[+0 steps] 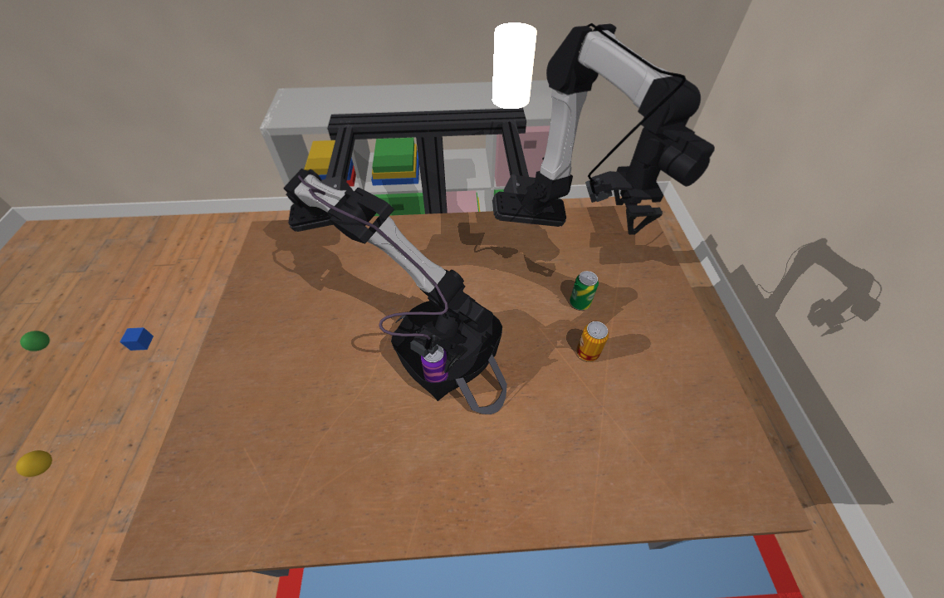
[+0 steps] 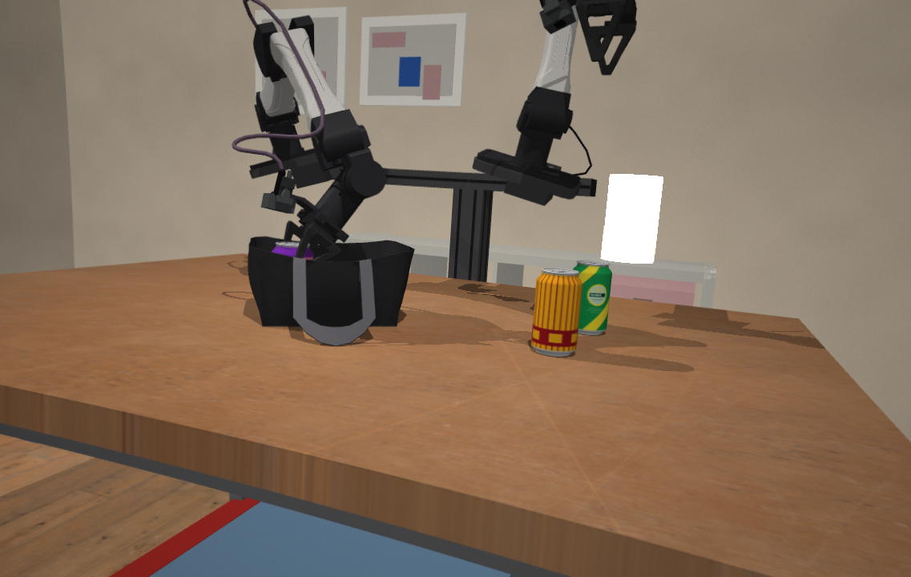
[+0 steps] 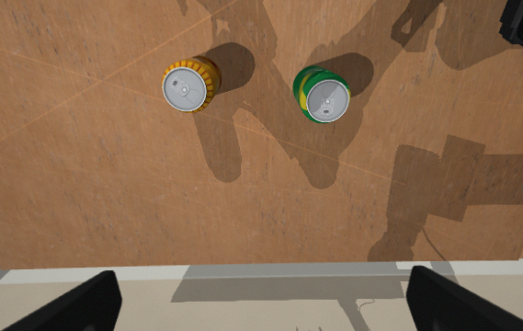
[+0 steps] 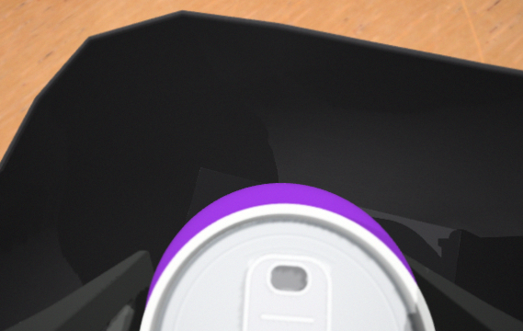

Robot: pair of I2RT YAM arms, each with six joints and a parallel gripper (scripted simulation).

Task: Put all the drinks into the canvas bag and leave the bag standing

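The black canvas bag stands on the table with its walls up. A purple can is upright inside it, its top near the rim; its base is hidden. My right gripper reaches into the bag, open around the can, with a gap beside it. A green can and an orange can stand upright on the table. My left gripper is open and empty, raised beyond the green can.
The bag's grey handle droops onto the table on the side facing the exterior camera. The black arm mounting frame stands behind the table. A wall runs along the cans' side.
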